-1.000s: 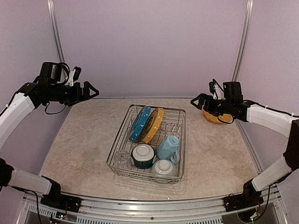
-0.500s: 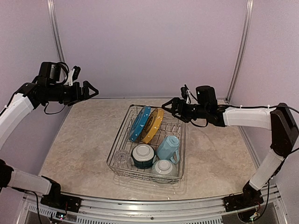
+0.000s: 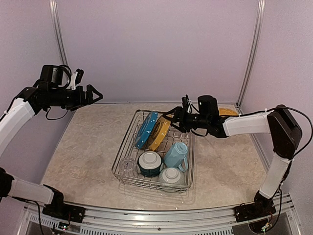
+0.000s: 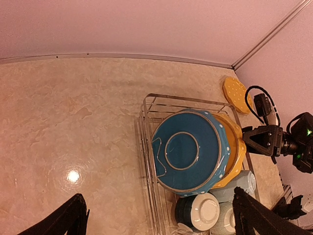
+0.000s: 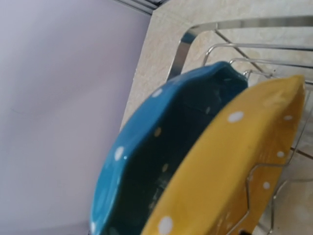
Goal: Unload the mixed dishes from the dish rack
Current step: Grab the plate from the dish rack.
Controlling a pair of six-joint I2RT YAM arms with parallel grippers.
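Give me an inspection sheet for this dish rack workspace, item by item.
Surface: beige marbled tabletop, glossy, no spills seen.
Job's things: silver wire dish rack holds upright blue spotted plate, yellow spotted plate beside it, light blue mug, clear glass, dark teal bowl, pale bowl; second yellow plate lies flat in the table's far right corner.
Clutter: nothing seen.
Grippers: left tool open, raised over the table's left; right tool open at the racked yellow plate's rim, contact unclear.
Cables: black cables loop at both wrists.
Surroundings: lilac walls, metal rails.
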